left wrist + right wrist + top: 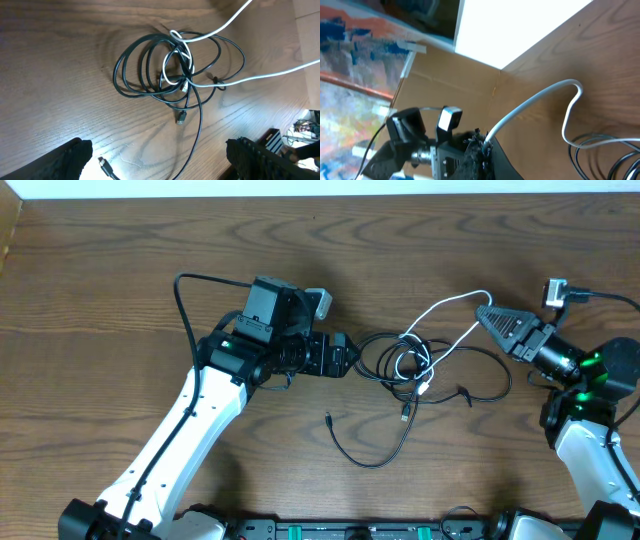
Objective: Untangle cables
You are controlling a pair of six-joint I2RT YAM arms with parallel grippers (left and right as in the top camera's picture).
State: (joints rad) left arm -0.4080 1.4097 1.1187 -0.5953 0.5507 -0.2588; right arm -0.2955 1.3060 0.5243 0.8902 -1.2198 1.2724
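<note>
The black cables (145, 89) lie in overlapping coils on the wooden table (120, 240), between the two arms. The white cable (227, 21) is threaded through their middle and snarled there. The right gripper (485, 145) is pinched tight on the white cable, which runs from its tips down into the tangle. The left gripper (159, 147) sits just beside the coils, its fingers spread wide with nothing between them. One black tail ending in a small plug (329, 418) trails toward the near edge, and a cardboard wall (450, 95) stands at the table's left side

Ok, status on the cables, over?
Left gripper open, holding nothing. Right gripper shut on white cable. It's knotted into black cables, not untangled. Nothing else blocking.
</note>
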